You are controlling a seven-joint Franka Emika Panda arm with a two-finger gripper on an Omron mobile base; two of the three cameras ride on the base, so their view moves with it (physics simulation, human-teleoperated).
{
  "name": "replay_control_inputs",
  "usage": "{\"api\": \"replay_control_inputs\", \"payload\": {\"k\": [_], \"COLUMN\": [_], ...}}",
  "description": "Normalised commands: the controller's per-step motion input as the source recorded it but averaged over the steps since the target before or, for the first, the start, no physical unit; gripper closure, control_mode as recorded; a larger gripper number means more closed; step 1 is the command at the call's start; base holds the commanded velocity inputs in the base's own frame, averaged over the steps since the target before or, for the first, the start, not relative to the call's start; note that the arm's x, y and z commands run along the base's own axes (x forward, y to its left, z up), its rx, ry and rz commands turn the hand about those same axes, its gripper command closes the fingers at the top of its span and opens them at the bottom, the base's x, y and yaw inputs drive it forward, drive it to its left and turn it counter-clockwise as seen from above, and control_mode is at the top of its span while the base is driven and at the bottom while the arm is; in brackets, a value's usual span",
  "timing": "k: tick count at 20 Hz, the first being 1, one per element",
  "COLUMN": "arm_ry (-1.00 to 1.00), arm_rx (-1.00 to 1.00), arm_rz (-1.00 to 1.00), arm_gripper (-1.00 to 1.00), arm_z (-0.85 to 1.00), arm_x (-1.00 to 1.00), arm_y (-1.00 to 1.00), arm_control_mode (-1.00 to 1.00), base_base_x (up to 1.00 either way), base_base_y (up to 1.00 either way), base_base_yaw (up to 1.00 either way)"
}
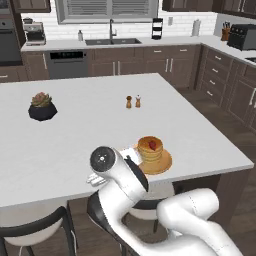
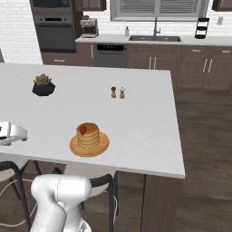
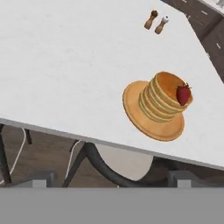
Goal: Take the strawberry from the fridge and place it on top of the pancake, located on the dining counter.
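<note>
Red strawberry (image 3: 183,94) sitting on top of the pancake (image 3: 162,98), on its round plate (image 3: 148,122), near the edge of the white dining counter (image 1: 75,145). Gripper (image 3: 111,181) spread wide, holding nothing. No words or labels to read anywhere.

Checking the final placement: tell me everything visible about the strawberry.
The strawberry is a small, glossy red berry with a dark green leafy cap. It rests on the top layer of the pancake stack, near the stack's edge rather than its centre. Nothing else touches it; the fingers are clear of it.
</note>
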Motion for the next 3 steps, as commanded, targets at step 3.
{"api": "replay_control_inputs", "payload": {"k": [3], "arm_ry": [0.19], "arm_rx": [-0.26], "arm_rz": [-0.09], "arm_gripper": [-1.00], "arm_z": [-0.06], "arm_x": [0.40], "arm_y": [0.69], "arm_control_mode": [-1.00], "base_base_x": [0.00], "base_base_y": [0.00], "base_base_yaw": [0.00]}}
